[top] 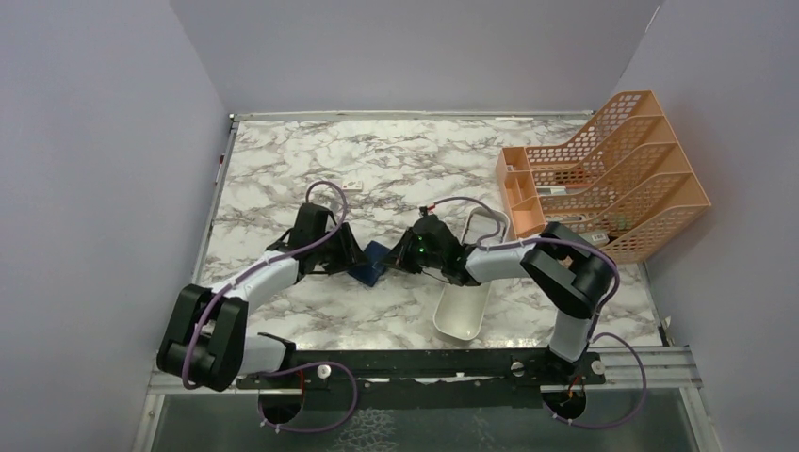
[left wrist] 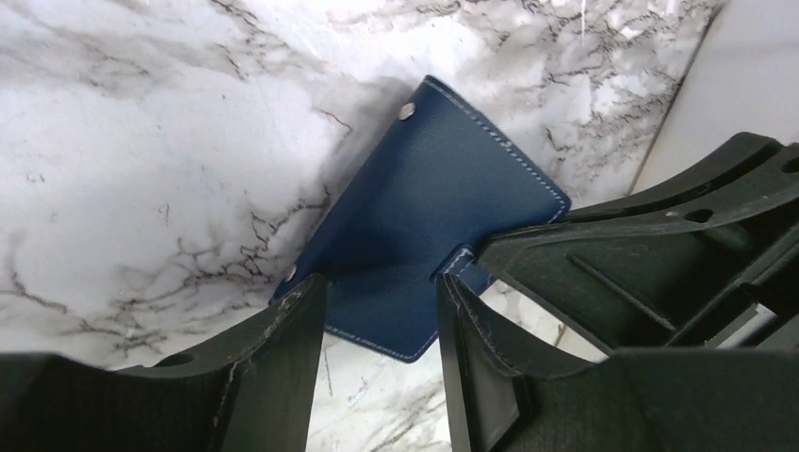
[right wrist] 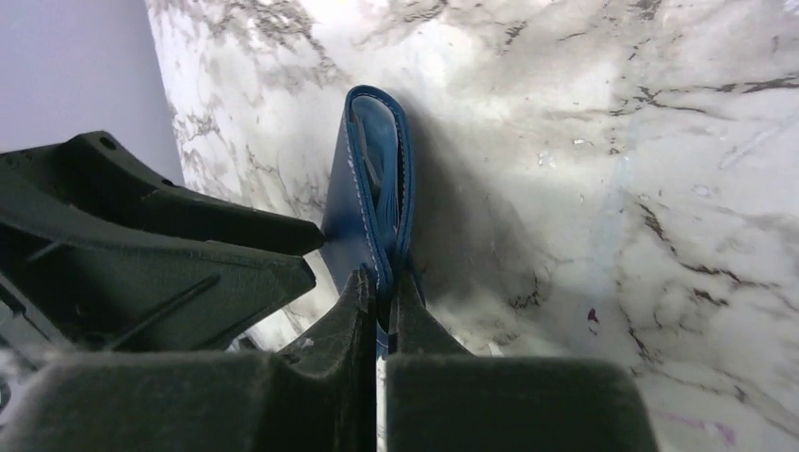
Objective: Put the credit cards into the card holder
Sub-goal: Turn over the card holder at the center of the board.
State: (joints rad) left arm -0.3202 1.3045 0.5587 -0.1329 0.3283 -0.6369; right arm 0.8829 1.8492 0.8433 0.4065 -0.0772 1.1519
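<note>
From the top camera, the left gripper and the right gripper are facing each other nose to nose around the middle of the marble surface. The navy card holder is sitting between them, just left of the white tray. How the jaws are standing cannot be told from here.

In the left wrist view, the left jaws are standing partway spread, with their fingertips lying over the lower corner of the holder's broad, closed face. Whether they are pressing on it cannot be told. The holder is lying aslant, one corner pointing toward the camera.

In the right wrist view, the right jaws are pressing together and pinching the near end of the folded holder. The holder is showing its thin edge, its long axis running straight away from them.
</note>
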